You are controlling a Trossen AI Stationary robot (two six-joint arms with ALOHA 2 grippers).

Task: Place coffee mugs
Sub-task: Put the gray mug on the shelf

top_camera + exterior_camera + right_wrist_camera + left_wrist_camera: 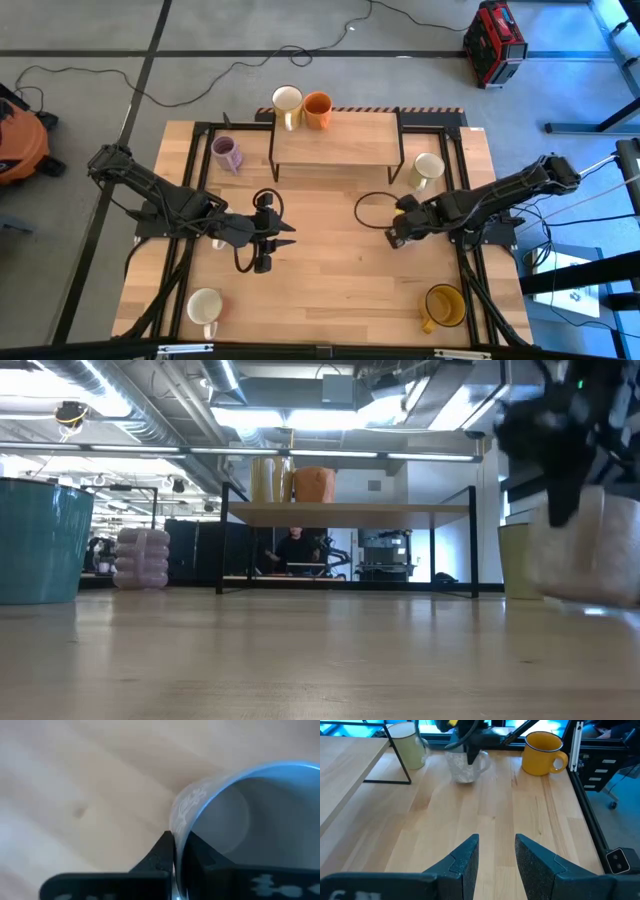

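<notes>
1. Pale, bluish ceramic fills the right wrist view: we're looking at the rim wall of a mug (235, 815) with the right gripper (180, 852) clamped on it, one finger outside and one inside. Most of the mug is cut off there and its handle is out of sight.
2. From above, that same right gripper (398, 232) sits at mid-table, right of centre, and the arm covers the mug so thoroughly we can barely pick it out.
3. At table height the held mug (590, 550) is a blurred pale block at the right edge, under a dark smear of gripper; we cannot tell whether it touches the wood.
4. Over to the left gripper (272, 240), left of centre: fingers (465, 860) parted, nothing between them, just bare table (330, 270).
5. On the raised wooden shelf (335, 140) at the back, a cream mug (287, 104) and an orange mug (317, 108) stand side by side, touching or nearly so.
6. A lilac mug (226, 153) stands left of the shelf, a pale cream mug (428, 169) to its right.
7. Near corners: a white mug (205, 308) on the left, an amber-yellow mug (445, 306) on the right.
8. A teal shape (40, 540) at the low view's left edge is cut off; we can't identify it.
</notes>
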